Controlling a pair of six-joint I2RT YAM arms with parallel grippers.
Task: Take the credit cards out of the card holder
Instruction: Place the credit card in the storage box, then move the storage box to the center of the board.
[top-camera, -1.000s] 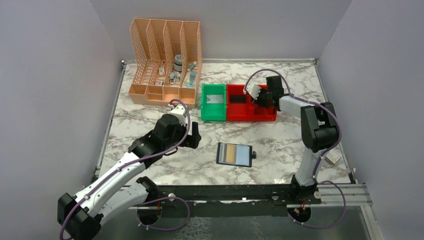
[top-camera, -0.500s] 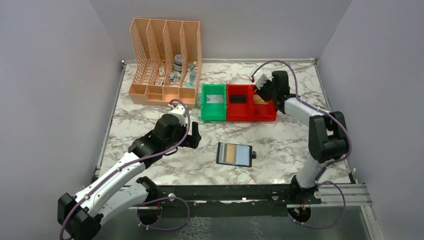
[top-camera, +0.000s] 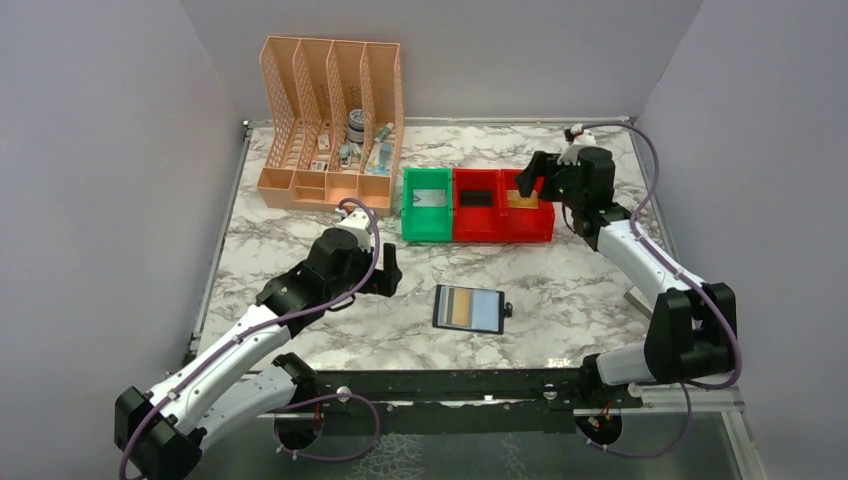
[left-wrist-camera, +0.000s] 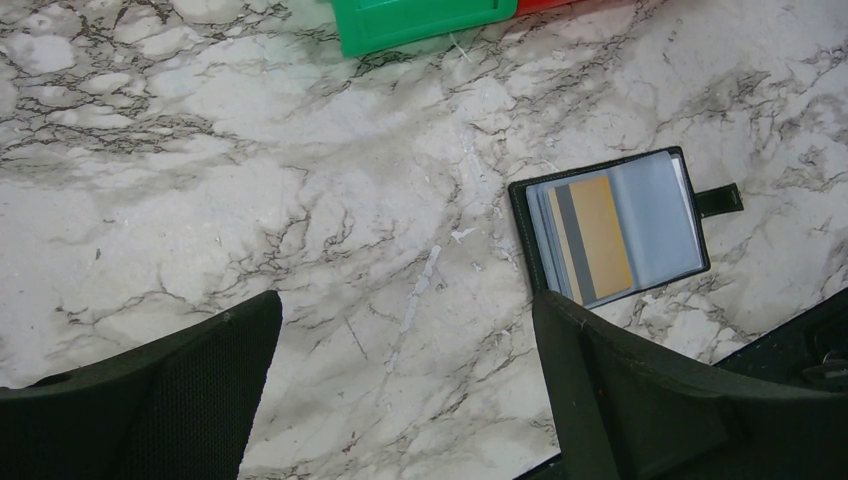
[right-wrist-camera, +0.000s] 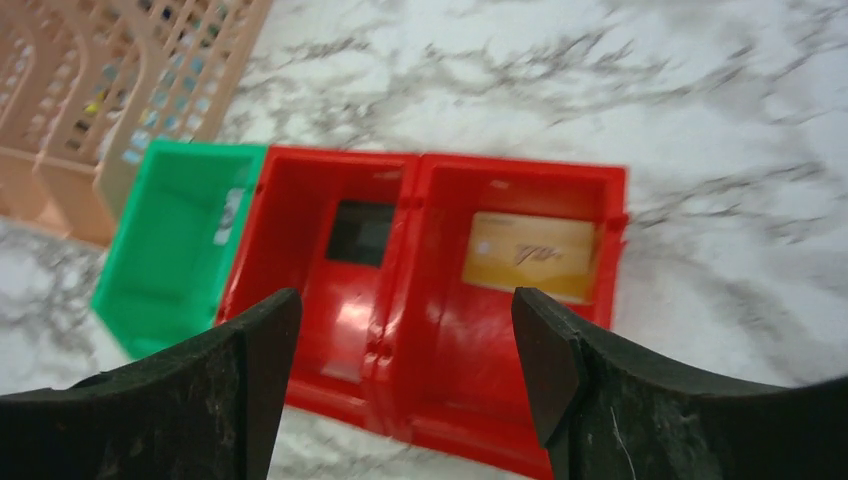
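My right gripper hangs over the far right red bin with its fingers spread and nothing between them, and a gold card lies flat inside that bin. My left gripper is wide open and empty above the marble table. The card holder lies open on the table to that gripper's right, with a tan card tucked in it.

Tbl: bins, organizer, card holder, box?
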